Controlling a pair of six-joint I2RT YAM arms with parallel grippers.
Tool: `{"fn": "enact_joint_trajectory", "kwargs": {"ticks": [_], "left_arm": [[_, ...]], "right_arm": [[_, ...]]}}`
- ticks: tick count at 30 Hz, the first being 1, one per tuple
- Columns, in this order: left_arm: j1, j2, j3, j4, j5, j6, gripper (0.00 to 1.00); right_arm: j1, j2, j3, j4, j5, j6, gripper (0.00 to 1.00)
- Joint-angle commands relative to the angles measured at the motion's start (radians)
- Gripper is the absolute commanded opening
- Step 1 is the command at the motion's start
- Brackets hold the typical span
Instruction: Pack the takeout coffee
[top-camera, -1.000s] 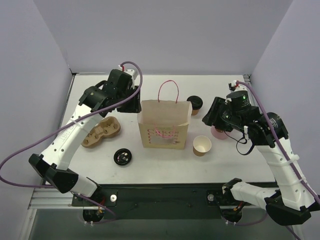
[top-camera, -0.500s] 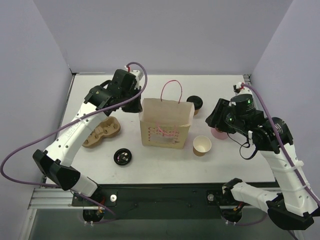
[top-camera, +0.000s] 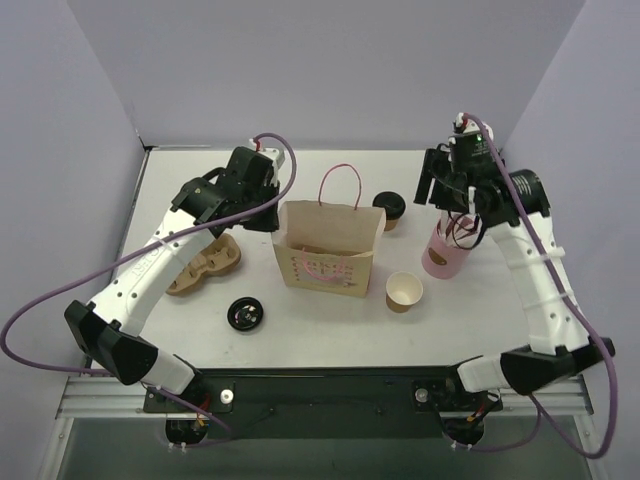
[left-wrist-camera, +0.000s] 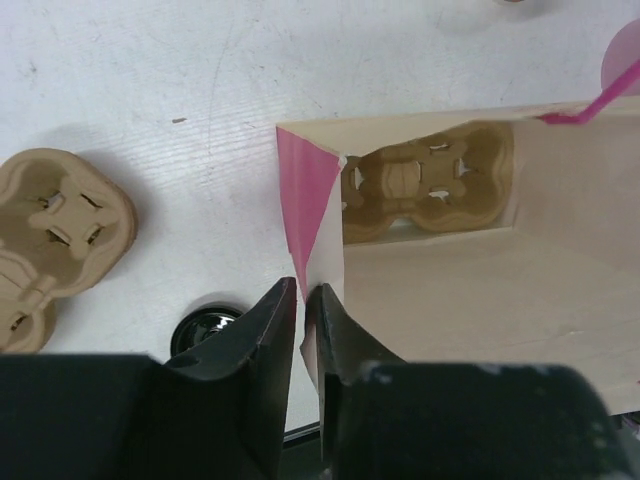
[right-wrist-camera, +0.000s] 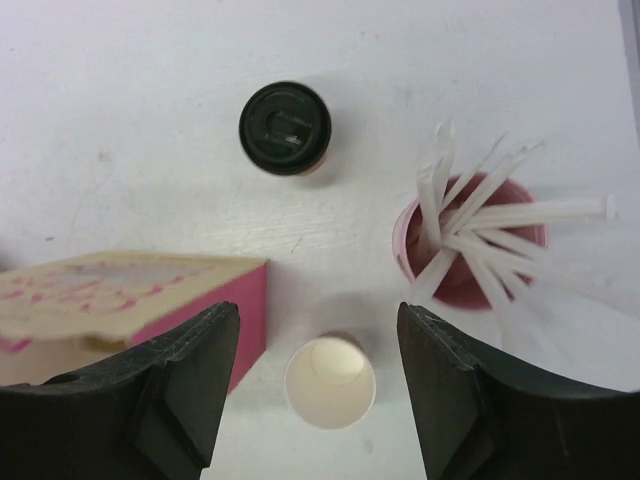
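Your right gripper (right-wrist-camera: 315, 315) has moved level near the pink cup of straws (top-camera: 443, 252) in the last second, toward the far side of the table (top-camera: 330, 335). Its jaws are spread wide with nothing between them. In its wrist view the takeout coffee (right-wrist-camera: 285, 128) now shows ahead of the fingers, black lid on and upright. The coffee (top-camera: 390, 207) stands toward the far edge, right of centre, just behind the paper bag (top-camera: 328, 262), untouched and not yet packed. This looks like the start of the reach for it, though how high the jaws hang above the lid is hard to judge from these angles. Your left gripper (left-wrist-camera: 303, 295) has shifted slightly with the bag and is nearly closed on the rim at the bag's far left corner. It appears to pinch the paper there and hold the mouth open. Inside the bag (left-wrist-camera: 450, 290) a cup carrier (left-wrist-camera: 425, 190) lies on the bottom, so a seat seems ready. Mind the lidless cup (right-wrist-camera: 330, 382) near the bag's right side and the straws (right-wrist-camera: 470, 250), both close to your path. The loose black lid (top-camera: 245, 313) and a second carrier (top-camera: 203, 265) lie toward the left edge, out of the way.
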Motion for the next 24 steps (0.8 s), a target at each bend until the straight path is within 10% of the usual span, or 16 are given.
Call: {"fn": "enact_joint_trajectory", "kwargs": {"ticks": [1, 10, 24], "left_arm": [[0.002, -0.025, 0.065, -0.030, -0.059, 0.024, 0.31], [-0.001, -0.083, 0.079, -0.057, -0.025, 0.009, 0.61], [-0.004, -0.149, 0.087, -0.136, -0.126, -0.002, 0.63]], "right_arm": [[-0.067, 0.150, 0.094, 0.044, -0.060, -0.118, 0.66], [-0.096, 0.457, 0.229, 0.060, -0.078, -0.153, 0.80], [-0.096, 0.741, 0.369, 0.058, -0.195, -0.135, 0.80]]}}
